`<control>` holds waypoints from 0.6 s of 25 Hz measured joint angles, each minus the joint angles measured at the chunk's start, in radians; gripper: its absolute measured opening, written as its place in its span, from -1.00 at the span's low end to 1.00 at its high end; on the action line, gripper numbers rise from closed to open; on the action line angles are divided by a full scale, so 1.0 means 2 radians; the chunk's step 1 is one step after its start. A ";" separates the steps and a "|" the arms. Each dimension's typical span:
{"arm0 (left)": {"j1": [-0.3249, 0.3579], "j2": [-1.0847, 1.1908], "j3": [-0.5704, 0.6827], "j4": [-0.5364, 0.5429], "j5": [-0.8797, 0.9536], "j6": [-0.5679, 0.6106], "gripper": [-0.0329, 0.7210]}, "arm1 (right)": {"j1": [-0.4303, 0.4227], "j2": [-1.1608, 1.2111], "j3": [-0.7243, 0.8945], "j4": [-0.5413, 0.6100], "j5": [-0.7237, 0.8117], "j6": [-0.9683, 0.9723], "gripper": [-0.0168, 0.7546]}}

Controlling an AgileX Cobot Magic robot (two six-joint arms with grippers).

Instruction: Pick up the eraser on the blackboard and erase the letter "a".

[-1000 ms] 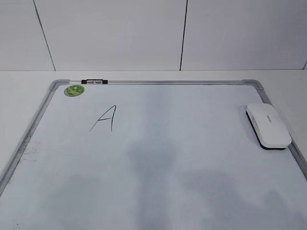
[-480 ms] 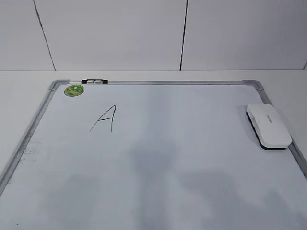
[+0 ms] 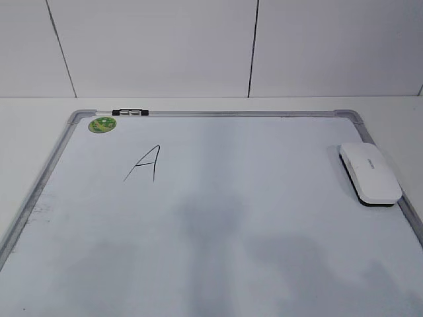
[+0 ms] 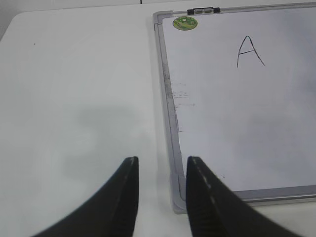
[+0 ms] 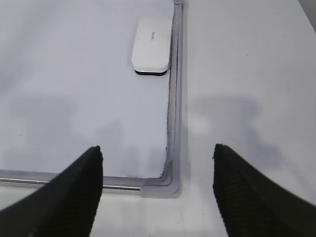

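Note:
The eraser (image 3: 370,173) is a white oblong block with a dark underside. It lies flat by the right frame of the blackboard (image 3: 231,198) and also shows in the right wrist view (image 5: 152,46). An angular capital "A" (image 3: 145,164) in black marker is at the board's upper left. No lowercase cursive "a" shows in any view. My left gripper (image 4: 162,160) is open and empty over the board's near left corner (image 4: 177,197). My right gripper (image 5: 157,150) is wide open and empty over the near right corner, well short of the eraser. Neither gripper shows in the exterior view.
A round green sticker (image 3: 102,124) and a small black-and-silver clip (image 3: 130,113) sit at the board's far left corner. The board lies on a white table (image 4: 74,98), with a white panelled wall (image 3: 165,46) behind it.

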 joint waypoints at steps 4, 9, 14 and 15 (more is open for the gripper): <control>0.000 0.000 0.000 0.000 0.000 0.000 -0.26 | 0.000 0.000 0.000 0.000 0.000 0.000 0.49; 0.000 0.000 0.000 0.000 0.000 0.000 -0.26 | 0.000 0.000 0.000 0.000 0.000 0.000 0.49; 0.000 0.000 0.000 0.000 0.000 0.000 -0.26 | 0.000 0.000 0.000 0.000 0.000 0.000 0.49; 0.000 0.000 0.000 0.000 0.000 0.000 -0.26 | 0.000 0.000 0.000 0.000 0.000 0.000 0.49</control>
